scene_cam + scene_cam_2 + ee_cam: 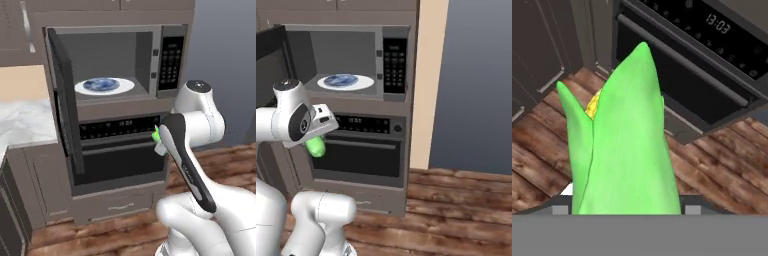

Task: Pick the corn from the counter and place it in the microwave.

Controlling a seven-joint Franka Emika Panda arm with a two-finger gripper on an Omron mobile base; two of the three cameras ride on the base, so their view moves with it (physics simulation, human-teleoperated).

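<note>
Before the oven front: my gripper [317,142] hangs in the air below the level of the microwave's opening, and my jaws are clamped on the corn.
Corn [624,145]: held between my jaws, off the counter; the hand view looks up its green husk, which parts at one side to show a little yellow kernel. The right base view shows a green end of it [315,146] under my wrist, and the left base view a green sliver [156,134] at the edge of my forearm.
Microwave [170,60]: door swung wide to the left, white turntable inside carrying a blue patterned plate [101,84]; keypad panel on the right.
Oven [358,152]: directly beneath the microwave, door closed, its clock reading 13:03 in the hand view.
Counter [22,122]: white marble slab to the left of the cabinet stack, well apart from my hand.
Floor [456,205]: wood planks.
</note>
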